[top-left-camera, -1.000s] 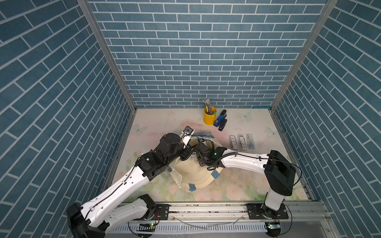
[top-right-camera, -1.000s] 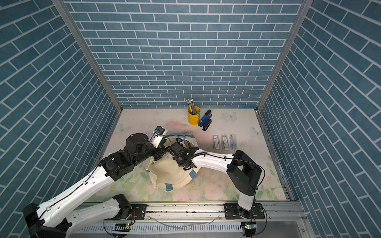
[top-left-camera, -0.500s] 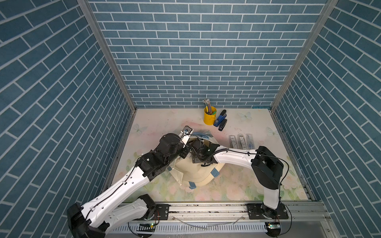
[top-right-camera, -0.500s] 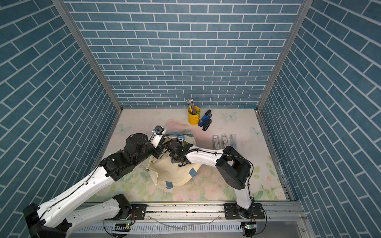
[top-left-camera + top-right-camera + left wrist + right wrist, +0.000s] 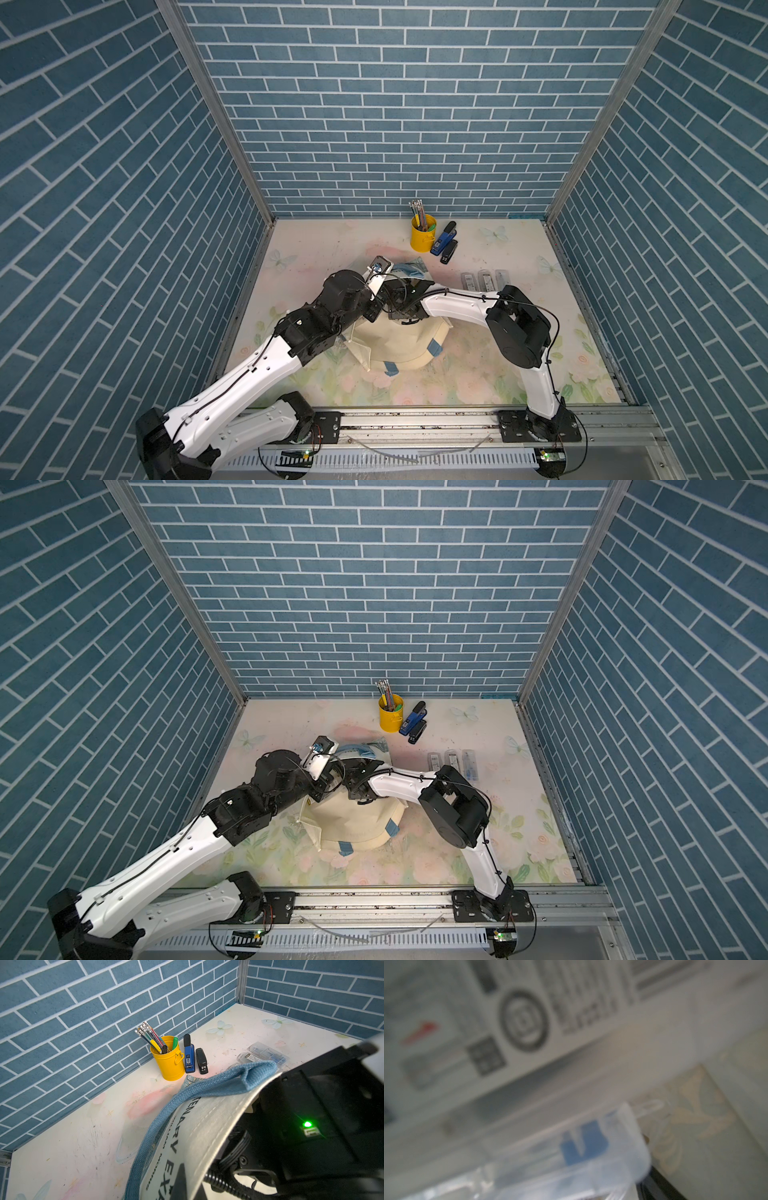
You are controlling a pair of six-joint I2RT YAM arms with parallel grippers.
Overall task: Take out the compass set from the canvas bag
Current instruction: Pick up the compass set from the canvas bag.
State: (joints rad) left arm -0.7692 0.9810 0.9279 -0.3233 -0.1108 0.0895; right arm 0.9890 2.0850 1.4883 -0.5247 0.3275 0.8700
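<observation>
In both top views: large cream canvas bag point(image 5: 399, 345) with light blue strap handles, slumped midway on the floral table point(image 5: 332, 249), mouth turned up and toward the arms' bases. At the mouth's rim, left gripper point(image 5: 372, 311), pressed together on the fabric; left arm point(image 5: 266, 365) reaching diagonally from the near corner. Opposite, right arm point(image 5: 457, 305) folded sharply at the elbow, white forearm level, wrist inside the mouth; right gripper hidden there. Three clear flat cases point(image 5: 484, 280) beyond that forearm, apart from the bag.

Left wrist view: raised cream rim point(image 5: 207, 1126) and blue strap point(image 5: 207, 1086) close up, right arm's black wrist just under the rim.

Right wrist view, blurred: compass set point(image 5: 591, 1147), a clear plastic case with a blue part, inside the bag, close before the camera, beside a white labelled pack point(image 5: 519, 1020). The right gripper stands spread.
</observation>
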